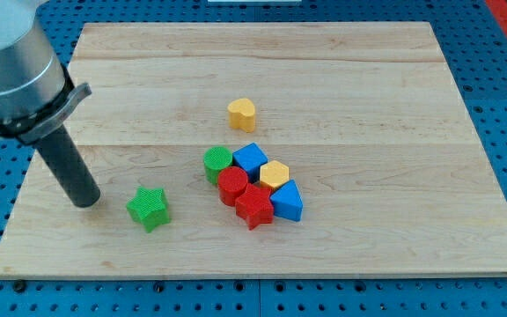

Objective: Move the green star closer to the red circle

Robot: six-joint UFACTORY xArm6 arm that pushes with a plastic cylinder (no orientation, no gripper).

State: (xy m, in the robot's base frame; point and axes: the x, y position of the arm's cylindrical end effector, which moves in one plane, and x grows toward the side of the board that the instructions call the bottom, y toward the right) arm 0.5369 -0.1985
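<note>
Eight blocks lie on the one wooden board: two green, the green star and a green circle; two red, the red circle and a red star; two blue, a blue cube and a blue triangle; two yellow, a yellow hexagon and a yellow heart; one rod, one my tip

Yellow block apart, green cylinder, blue cube, red star (clustered)
</note>
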